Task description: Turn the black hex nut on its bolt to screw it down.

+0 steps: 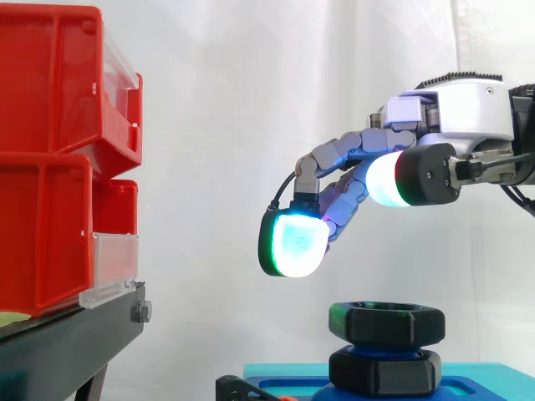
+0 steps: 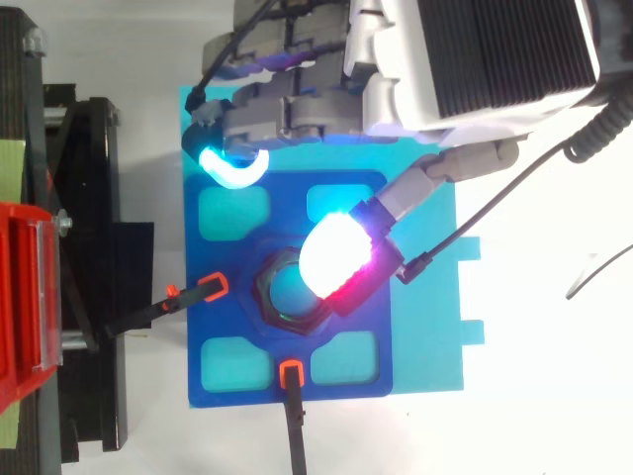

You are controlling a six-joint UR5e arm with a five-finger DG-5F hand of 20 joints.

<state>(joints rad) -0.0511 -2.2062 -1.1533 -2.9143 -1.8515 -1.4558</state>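
The hand (image 1: 451, 113), fingers loosely spread and empty, hovers above the black hex nut (image 1: 386, 323); red bins (image 1: 50, 167) hide their contents.

We note hand (image 1: 460, 109): white and pale-grey shell, black ribbed cover (image 2: 504, 45) on its back. Fingers (image 1: 338, 154) are chains of grey-blue metal links. Fingertips (image 1: 294, 241) are thick rounded pads in black casings; we see one glowing cyan-white with green rim, another (image 2: 334, 259) white with red-magenta edge. Black cylindrical section with small screws sits behind one pad.
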